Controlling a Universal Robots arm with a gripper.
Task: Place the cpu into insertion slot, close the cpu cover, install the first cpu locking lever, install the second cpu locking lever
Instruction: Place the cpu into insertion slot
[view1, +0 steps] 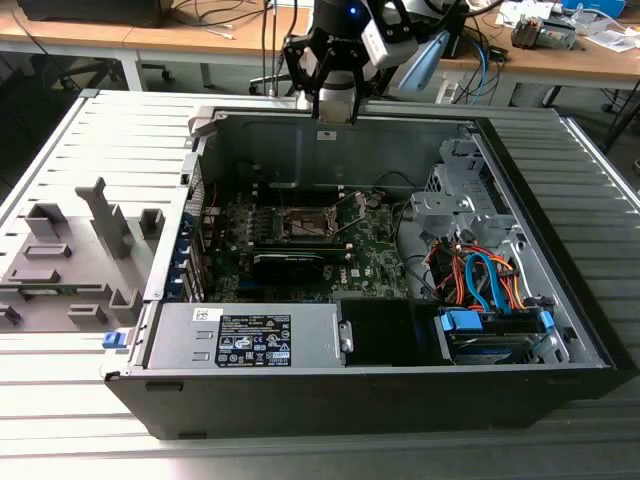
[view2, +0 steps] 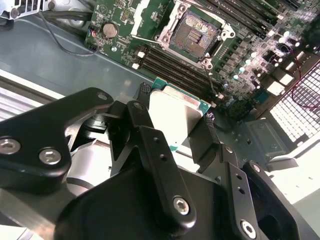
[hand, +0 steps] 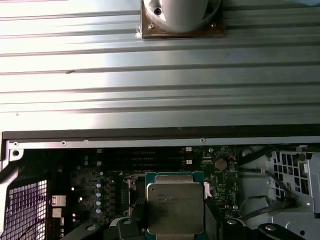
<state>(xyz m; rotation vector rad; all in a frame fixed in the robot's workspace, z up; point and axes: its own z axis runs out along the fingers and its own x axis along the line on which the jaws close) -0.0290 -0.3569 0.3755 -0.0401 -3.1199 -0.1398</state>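
1. The gripper (view2: 175, 119) is clenching the cpu (view2: 176, 106) by two opposite edges. One black finger (view2: 141, 112) is pressing on one side, and its partner is pressing on the other.
2. The arm (view1: 345, 30) is reaching down from the top edge of the exterior view with its wrist pointing straight down. The gripper (view1: 335, 112) is hanging above the far wall of the computer case.
3. The ribbed metal table (view1: 90, 140) is carrying the computer case (view1: 380, 400), which is lying on its side with its interior open.
4. The green motherboard (view1: 365, 255) is lying flat on the floor of the case, beside a tangle of orange and blue cables (view1: 480, 275).
5. The insertion slot (view1: 308, 225) is sitting near the middle of the board. In the second wrist view the slot (view2: 196, 34) is showing its dark contact field uncovered inside the silvery rim.
6. The cpu is hanging in the air, well apart from the slot and not touching the board. In the first wrist view the cpu (hand: 175, 207) is showing its pale metal face, framed by a green edge, over the part of the board next to the case wall.
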